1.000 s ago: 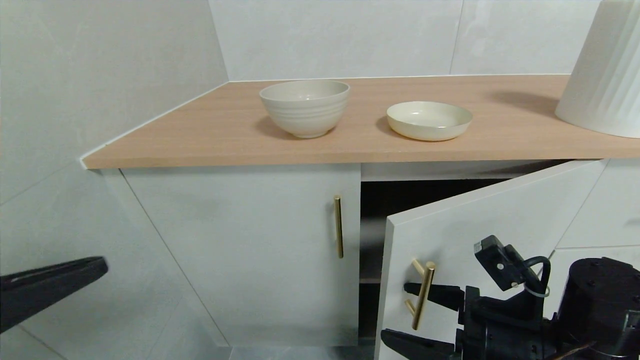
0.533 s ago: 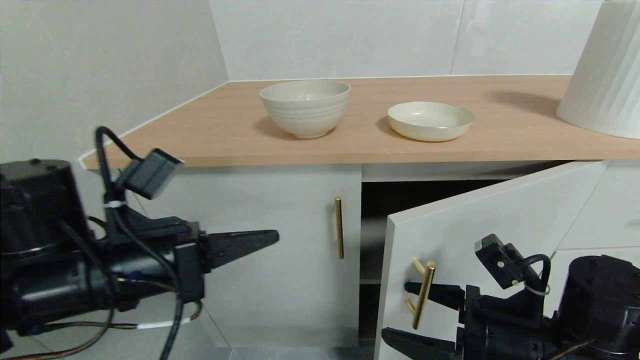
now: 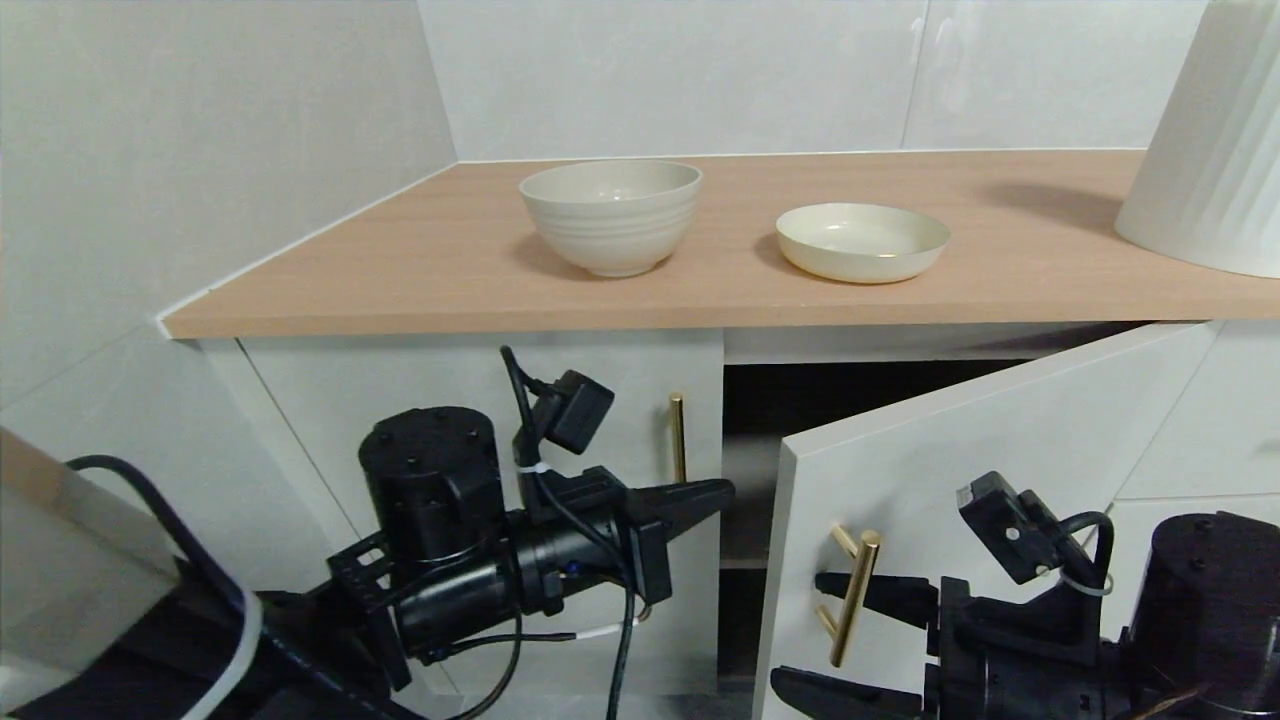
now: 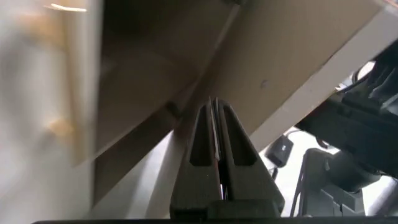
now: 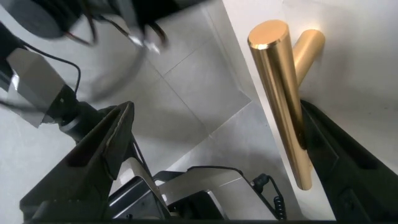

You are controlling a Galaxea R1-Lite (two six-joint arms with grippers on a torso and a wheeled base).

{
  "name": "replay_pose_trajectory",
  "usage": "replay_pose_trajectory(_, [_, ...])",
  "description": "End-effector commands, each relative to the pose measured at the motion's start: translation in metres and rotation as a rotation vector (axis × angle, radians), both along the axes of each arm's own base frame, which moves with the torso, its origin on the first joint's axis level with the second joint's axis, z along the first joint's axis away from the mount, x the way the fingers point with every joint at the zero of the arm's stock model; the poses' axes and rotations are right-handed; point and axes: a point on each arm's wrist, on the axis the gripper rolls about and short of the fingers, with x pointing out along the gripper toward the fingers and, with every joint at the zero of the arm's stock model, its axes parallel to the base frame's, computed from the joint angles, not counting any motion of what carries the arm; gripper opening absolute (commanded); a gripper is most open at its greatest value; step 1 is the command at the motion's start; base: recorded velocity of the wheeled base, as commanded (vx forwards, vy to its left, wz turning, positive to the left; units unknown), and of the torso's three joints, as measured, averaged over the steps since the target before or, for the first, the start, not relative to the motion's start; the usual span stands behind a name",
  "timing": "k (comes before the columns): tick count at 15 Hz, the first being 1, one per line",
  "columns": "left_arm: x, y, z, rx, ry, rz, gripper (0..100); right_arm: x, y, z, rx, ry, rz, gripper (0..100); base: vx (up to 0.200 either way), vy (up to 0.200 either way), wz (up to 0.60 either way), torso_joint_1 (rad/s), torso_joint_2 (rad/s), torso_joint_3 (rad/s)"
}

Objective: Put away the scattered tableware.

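Wood-grain countertop (image 3: 420, 260) runs into a corner of pale tiled wall.

- Ribbed cream bowl (image 3: 610, 215): upright on the countertop, left of centre.
- Shallow cream dish (image 3: 862, 241): on the same surface to the bowl's right, apart from it.
- White fluted vessel (image 3: 1215, 150): at the far right of the countertop, well apart from the dish.

Below the countertop:
- Left cabinet door (image 3: 400, 380) is closed, with a vertical brass handle (image 3: 678, 440) near its inner edge.
- Right cabinet door (image 3: 1000, 430) stands ajar, with the dark cabinet interior (image 3: 850, 380) visible behind it. Its brass bar handle (image 3: 852, 598) is near the free edge.

Left gripper (image 3: 725, 490): low in front of the closed door, tip just beside that door's handle and pointing toward the gap. In the left wrist view its fingers (image 4: 202, 143) are pressed flat together with nothing between them.

Right gripper (image 3: 800, 630): at the ajar door, jaws spread wide. The bar handle (image 5: 280, 93) lies between the fingers (image 5: 106, 143), closer to one of them. Contact with the handle cannot be judged.
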Motion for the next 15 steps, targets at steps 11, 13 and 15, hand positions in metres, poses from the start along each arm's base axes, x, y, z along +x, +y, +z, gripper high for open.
replay_pose_trajectory(11, [0.003,-0.055,-0.033,-0.012,-0.098,-0.056,0,0.01,-0.016,0.003,0.002,-0.02,-0.087,100,0.0,0.0,0.0,0.0,0.0,0.0])
replay_pose_trajectory(13, [0.005,-0.059,-0.028,-0.028,-0.114,-0.06,0,0.006,-0.027,0.004,-0.016,-0.005,-0.126,100,0.0,0.0,0.0,0.0,0.0,0.0])
replay_pose_trajectory(15, [0.002,-0.067,-0.028,-0.017,-0.101,-0.084,0,-0.011,-0.045,0.01,-0.088,0.024,-0.286,100,0.0,0.0,0.0,0.0,0.0,0.0])
